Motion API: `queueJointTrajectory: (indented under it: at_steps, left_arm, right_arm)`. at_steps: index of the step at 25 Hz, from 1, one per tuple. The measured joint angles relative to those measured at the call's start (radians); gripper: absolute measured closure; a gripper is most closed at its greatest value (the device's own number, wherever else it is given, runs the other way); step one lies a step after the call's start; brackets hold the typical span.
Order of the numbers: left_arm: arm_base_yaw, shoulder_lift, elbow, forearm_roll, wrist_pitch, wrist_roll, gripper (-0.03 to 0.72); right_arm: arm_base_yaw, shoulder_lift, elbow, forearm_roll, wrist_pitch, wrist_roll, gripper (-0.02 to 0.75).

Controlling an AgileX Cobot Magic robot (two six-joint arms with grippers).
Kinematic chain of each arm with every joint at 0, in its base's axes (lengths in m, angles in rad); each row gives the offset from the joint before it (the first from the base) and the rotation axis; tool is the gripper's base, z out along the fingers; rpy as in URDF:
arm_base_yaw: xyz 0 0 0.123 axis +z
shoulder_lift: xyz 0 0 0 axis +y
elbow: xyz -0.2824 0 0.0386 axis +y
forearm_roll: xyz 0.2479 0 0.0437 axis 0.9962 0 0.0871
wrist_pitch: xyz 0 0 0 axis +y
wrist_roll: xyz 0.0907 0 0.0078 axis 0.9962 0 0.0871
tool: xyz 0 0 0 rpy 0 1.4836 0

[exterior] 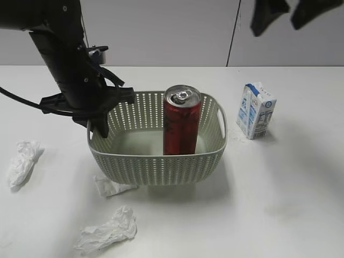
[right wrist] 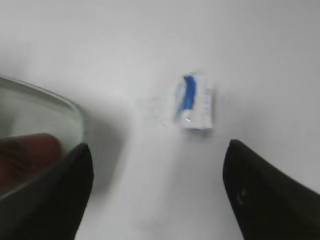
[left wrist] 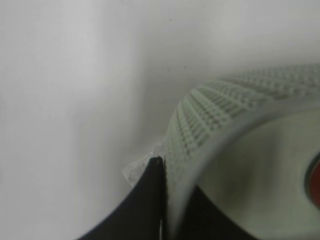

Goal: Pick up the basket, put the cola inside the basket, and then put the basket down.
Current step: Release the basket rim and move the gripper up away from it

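Observation:
The pale green basket (exterior: 156, 164) is in the middle of the table, and I cannot tell whether its bottom touches the table. The red cola (exterior: 181, 126) stands upright inside it, right of centre. My left gripper (exterior: 100, 129) is shut on the basket's left rim, one finger outside and one inside. The left wrist view shows the jaws (left wrist: 162, 170) pinching the basket wall (left wrist: 210, 115), with the cola's red edge (left wrist: 316, 182) at the right. My right gripper (exterior: 276, 28) is open and empty, high above. Its wrist view shows the spread fingers (right wrist: 157, 146), the basket rim (right wrist: 50, 97) and the cola (right wrist: 30, 155).
A white-and-blue carton (exterior: 256, 110) stands right of the basket and also shows in the right wrist view (right wrist: 194, 102). Crumpled tissues lie at the far left (exterior: 22, 161), at the front (exterior: 107, 230) and partly under the basket's front left corner (exterior: 110, 185).

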State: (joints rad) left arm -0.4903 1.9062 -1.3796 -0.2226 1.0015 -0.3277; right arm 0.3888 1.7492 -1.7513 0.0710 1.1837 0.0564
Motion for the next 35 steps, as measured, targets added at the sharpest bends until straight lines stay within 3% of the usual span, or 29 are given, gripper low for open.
queueJointTrajectory:
  at_steps: [5, 9, 16, 27, 35]
  left_arm:
    - [0.0, 0.0, 0.0, -0.004, 0.005, 0.0, 0.69]
    - [0.0, 0.0, 0.0, -0.007, 0.007, 0.0, 0.69]
    - [0.0, 0.0, 0.0, -0.008, -0.011, 0.0, 0.69]
    - [0.002, 0.006, -0.004, -0.022, -0.06, 0.0, 0.69]
    - [0.008, 0.136, -0.179, -0.041, -0.018, 0.001, 0.69]
  right_arm:
    - [-0.165, -0.153, 0.256, -0.021, -0.002, -0.004, 0.136]
    - [-0.223, -0.337, 0.52, -0.071, -0.061, -0.013, 0.142]
    - [-0.228, -0.75, 0.838, -0.082, -0.163, -0.016, 0.144]
    - [-0.228, -1.347, 1.088, -0.071, -0.195, -0.064, 0.145]
    - [-0.228, -1.683, 1.265, -0.079, -0.207, -0.082, 0.145]
